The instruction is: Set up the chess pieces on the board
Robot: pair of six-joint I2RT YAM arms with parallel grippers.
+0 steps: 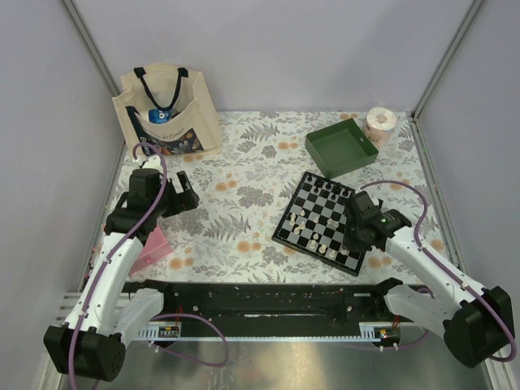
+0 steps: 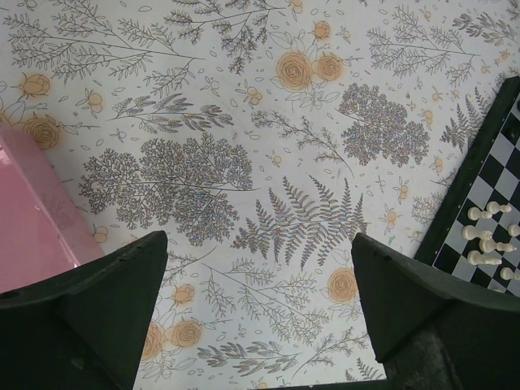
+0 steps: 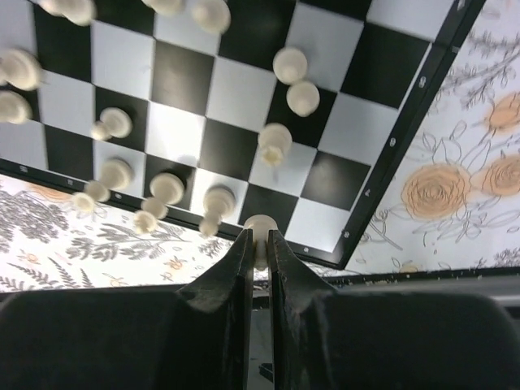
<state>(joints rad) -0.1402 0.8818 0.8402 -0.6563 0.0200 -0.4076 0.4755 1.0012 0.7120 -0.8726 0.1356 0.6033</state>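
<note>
At the near rim of the small black-and-white checkered board (image 3: 236, 89), a cream-white chess piece (image 3: 260, 226) is pinched by the right gripper (image 3: 258, 244), rounded head showing, its long axis apparently along the fingers, with other cream pieces (image 3: 275, 140) scattered on squares beyond. The left gripper (image 2: 260, 268), spread wide, is held well left of the board.

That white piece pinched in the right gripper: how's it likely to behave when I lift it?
Probably very light: the white piece is narrower than a board square. Its rounded head sits between the right gripper tips, so it may pivot or slip. Tall and slim, it will likely tip if released tilted.
</note>
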